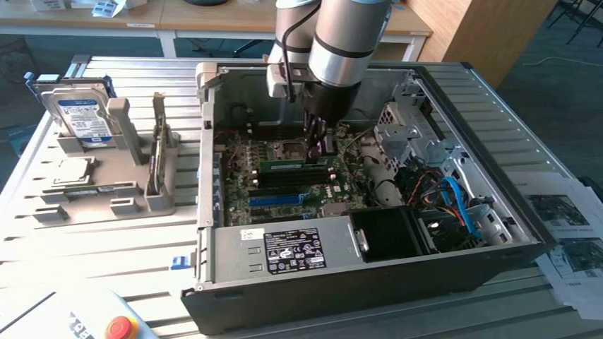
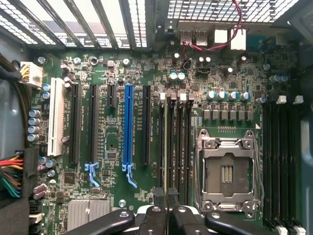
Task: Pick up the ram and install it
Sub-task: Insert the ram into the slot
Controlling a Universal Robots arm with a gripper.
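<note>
At the exterior view's left a hard drive (image 1: 83, 116) and a dark card (image 1: 160, 152) stand on the worktop (image 1: 113, 240); right of them sits the open computer case (image 1: 282, 279). Inside, the ram (image 1: 294, 164) (image 2: 165, 142) stands on edge on the motherboard (image 2: 110, 132) beside the processor socket (image 2: 227, 171), the tool (image 1: 318, 145) (image 2: 166, 196) almost closed, pinching its top edge

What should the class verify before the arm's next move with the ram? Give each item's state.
1. Gripper shut on the ram: ok.
2. Ram lined up with the memory slots: ok.
3. Ram pressed fully home, latches closed: cannot tell.
4. CPU socket beside the slots free of the gripper: ok.
5. Hard drive parked in its holder, away from the arm: ok.
</note>
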